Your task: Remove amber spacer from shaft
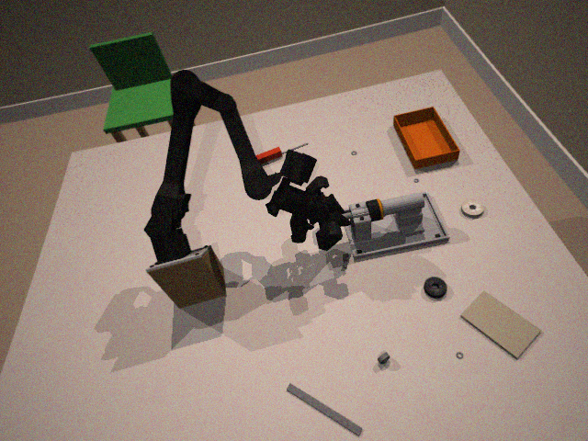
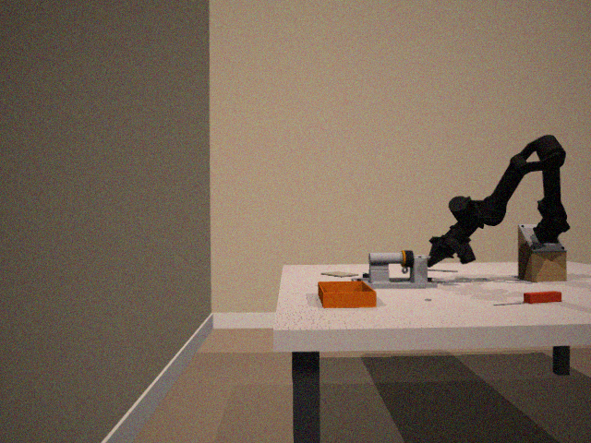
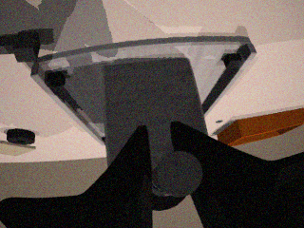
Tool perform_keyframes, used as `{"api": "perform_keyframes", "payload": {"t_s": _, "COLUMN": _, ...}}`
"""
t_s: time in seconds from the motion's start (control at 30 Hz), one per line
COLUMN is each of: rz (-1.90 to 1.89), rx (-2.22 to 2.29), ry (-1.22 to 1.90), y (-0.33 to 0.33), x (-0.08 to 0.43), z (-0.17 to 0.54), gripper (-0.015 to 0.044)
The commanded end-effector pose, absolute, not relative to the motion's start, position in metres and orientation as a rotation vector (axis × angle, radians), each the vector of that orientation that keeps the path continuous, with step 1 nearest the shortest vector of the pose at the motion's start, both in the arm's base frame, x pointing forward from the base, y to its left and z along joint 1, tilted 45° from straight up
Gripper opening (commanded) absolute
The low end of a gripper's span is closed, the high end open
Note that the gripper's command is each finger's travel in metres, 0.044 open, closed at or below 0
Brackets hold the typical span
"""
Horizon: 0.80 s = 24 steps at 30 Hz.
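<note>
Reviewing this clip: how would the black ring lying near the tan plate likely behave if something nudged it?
The black ring lies flat on its broad face, so it would probably slide rather than tip. Its round outline suggests it might roll if stood on edge. Its thick, even body looks stiff, though its weight is unclear.
</note>
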<state>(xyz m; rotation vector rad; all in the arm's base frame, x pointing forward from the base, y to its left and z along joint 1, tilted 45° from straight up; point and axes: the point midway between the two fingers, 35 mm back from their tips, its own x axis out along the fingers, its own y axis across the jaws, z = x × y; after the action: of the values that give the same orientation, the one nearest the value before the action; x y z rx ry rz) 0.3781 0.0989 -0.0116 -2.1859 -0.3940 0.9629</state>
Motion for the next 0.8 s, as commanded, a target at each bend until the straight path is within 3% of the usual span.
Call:
{"api": "perform_keyframes", "payload": {"t_s": 0.0, "rz": 0.963, "rx": -2.182, "ry": -0.393, "y": 0.099, "x": 0.3749, "z": -0.0112, "gripper": 0.0}}
{"api": "perform_keyframes", "payload": {"t_s": 0.77, "rz": 0.963, "rx": -2.182, "ry": -0.393, "y": 0.0988, "x": 0.3665, "z": -0.0111, "gripper": 0.0}}
